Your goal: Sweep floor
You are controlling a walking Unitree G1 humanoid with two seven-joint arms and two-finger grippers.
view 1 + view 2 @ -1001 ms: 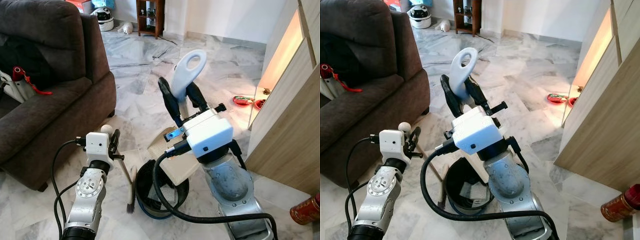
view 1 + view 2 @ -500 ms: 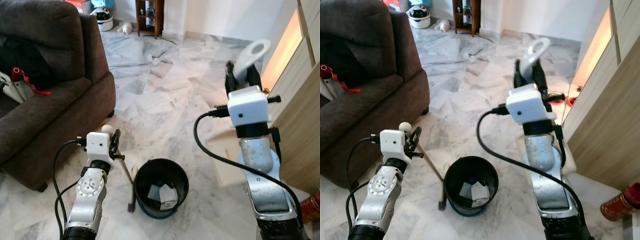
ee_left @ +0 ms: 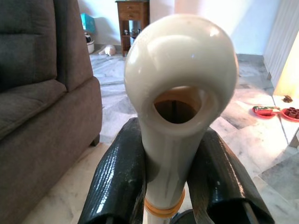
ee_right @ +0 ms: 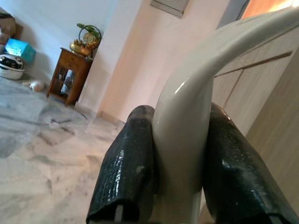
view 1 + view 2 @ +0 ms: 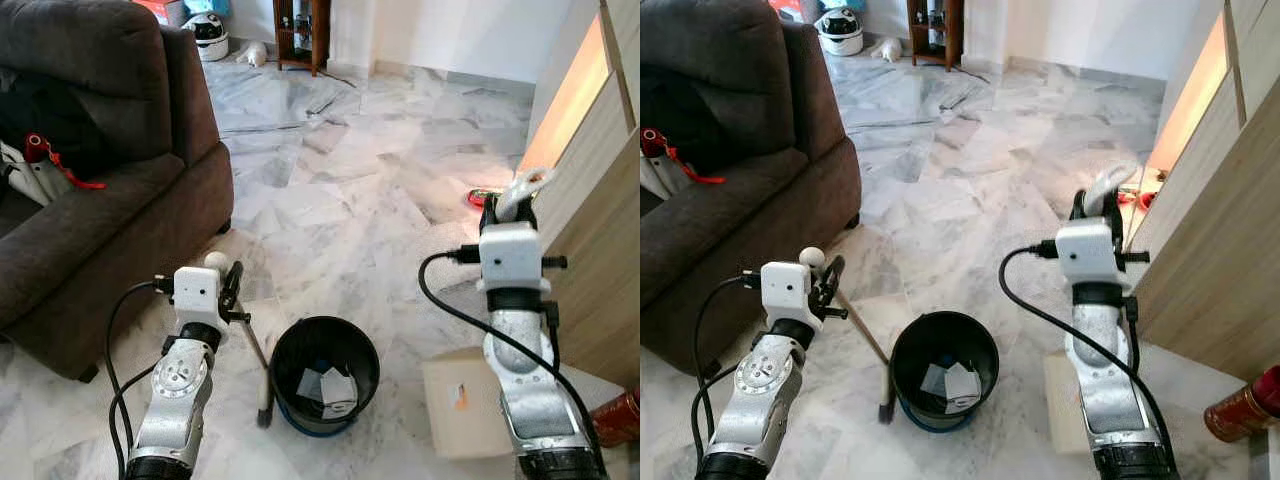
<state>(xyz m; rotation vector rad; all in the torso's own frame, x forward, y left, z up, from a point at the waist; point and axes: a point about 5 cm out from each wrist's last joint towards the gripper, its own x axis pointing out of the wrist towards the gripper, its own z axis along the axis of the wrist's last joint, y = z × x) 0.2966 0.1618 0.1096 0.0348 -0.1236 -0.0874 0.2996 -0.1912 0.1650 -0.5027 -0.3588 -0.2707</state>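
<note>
You are looking down at a marble floor (image 5: 330,190) with a dark brown sofa (image 5: 90,200) on the robot's left and a wooden cabinet (image 5: 590,260) on its right.

The left tool (image 3: 170,186) is closing its two black fingers (image 3: 119,182) around the cream handle of a small broom (image 5: 250,345). The handle's rounded, looped end is rising above the fingers, and the broom is slanting down so its dark bristle head is resting on the floor just beside a black bin (image 5: 325,385).

The bin is standing upright on the floor between the two arms, with pieces of white paper (image 5: 330,385) lying inside it.

The right tool (image 4: 175,186) is gripping the white curved handle of a dustpan (image 5: 465,415), its fingers pressing against both sides. The pan's flat cream body is sitting low by the right arm, near the cabinet and apart from the bin.

A red dish (image 5: 484,199) is lying on the floor farther off beside the cabinet.
</note>
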